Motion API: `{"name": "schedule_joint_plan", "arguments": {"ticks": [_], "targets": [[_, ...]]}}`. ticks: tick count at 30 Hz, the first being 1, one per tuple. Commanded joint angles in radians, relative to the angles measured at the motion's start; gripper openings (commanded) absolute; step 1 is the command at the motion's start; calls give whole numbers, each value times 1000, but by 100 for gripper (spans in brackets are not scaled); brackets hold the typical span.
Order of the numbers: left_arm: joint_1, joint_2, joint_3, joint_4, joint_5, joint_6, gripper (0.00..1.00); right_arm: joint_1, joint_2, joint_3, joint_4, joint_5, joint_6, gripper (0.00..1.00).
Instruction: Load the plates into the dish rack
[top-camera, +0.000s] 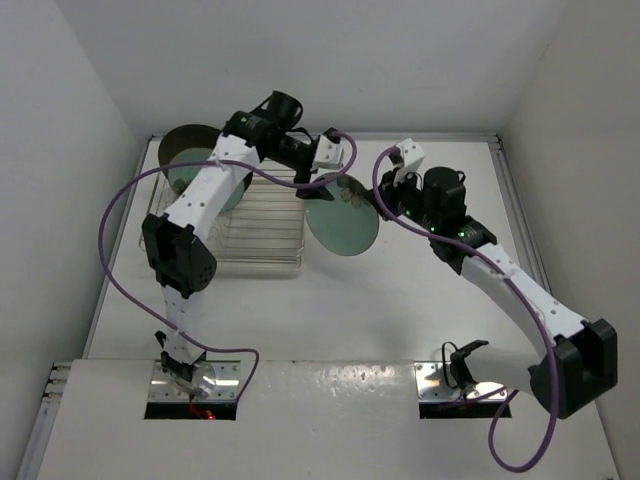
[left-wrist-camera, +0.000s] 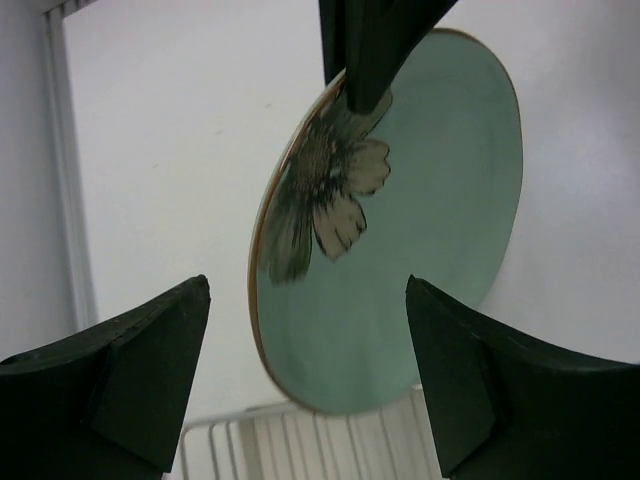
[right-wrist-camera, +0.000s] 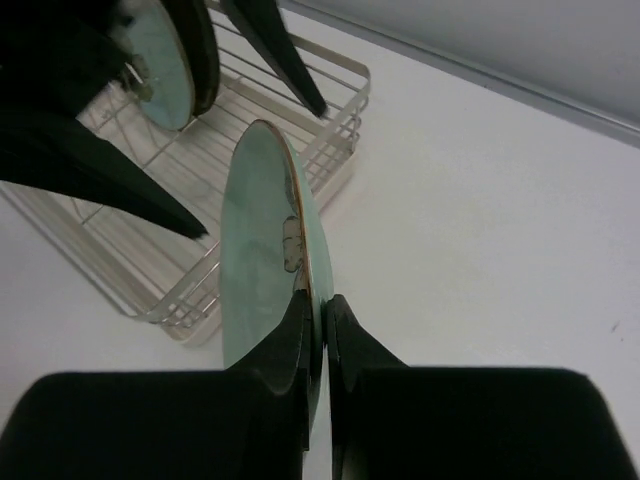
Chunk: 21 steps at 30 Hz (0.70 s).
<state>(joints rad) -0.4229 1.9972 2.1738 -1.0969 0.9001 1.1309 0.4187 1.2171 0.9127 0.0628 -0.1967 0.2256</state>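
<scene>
A pale mint-green plate (top-camera: 345, 228) with a dark flower mark hangs on edge just right of the dish rack (top-camera: 262, 240). My right gripper (right-wrist-camera: 322, 312) is shut on its rim (right-wrist-camera: 262, 250). My left gripper (left-wrist-camera: 310, 350) is open, one finger on each side of this plate's far edge, not touching it. In the top view the left gripper (top-camera: 322, 186) is at the plate's far edge and the right gripper (top-camera: 382, 203) at its right. A second mint plate (right-wrist-camera: 160, 60) and the dark brown plate (top-camera: 185, 145) stand in the rack's back left.
White walls close in the table at the left, back and right. The left arm (top-camera: 205, 195) stretches over the rack and hides part of the plates standing in it. The right arm's purple cable (top-camera: 400, 225) loops beside the held plate.
</scene>
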Motion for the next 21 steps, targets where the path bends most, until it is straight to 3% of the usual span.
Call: {"name": "schedule_joint_plan", "arguments": {"ticks": [1, 4, 6, 9, 10, 12, 15, 16, 18, 19, 21], "targets": [[-34, -6, -25, 29, 112, -34, 84, 48, -89, 34, 98, -69, -58, 0], [-59, -6, -55, 29, 112, -34, 84, 72, -123, 31, 97, -60, -83, 0], [-68, -6, -84, 29, 112, -34, 78, 86, -131, 28, 98, -52, -97, 0], [-89, 3, -85, 29, 91, -34, 34, 106, -139, 29, 83, -37, -140, 0], [-89, 3, -74, 29, 91, -34, 13, 111, -143, 29, 75, -26, -144, 0], [-89, 3, -42, 29, 69, -60, 1, 112, -152, 29, 72, -20, -160, 0], [-89, 3, 29, 17, 48, -79, 0, 114, -165, 29, 86, 9, -160, 0], [-89, 3, 52, 6, 48, -79, 0, 111, -171, 29, 94, 17, -160, 5], [-89, 3, 107, -8, 19, -79, 0, 114, -195, 29, 104, 23, -181, 56], [-89, 3, 171, -20, 10, -79, 0, 117, -203, 29, 112, 32, -193, 71], [-64, -20, 234, -20, -25, -79, 0, 115, -237, 29, 120, 65, -204, 87]]}}
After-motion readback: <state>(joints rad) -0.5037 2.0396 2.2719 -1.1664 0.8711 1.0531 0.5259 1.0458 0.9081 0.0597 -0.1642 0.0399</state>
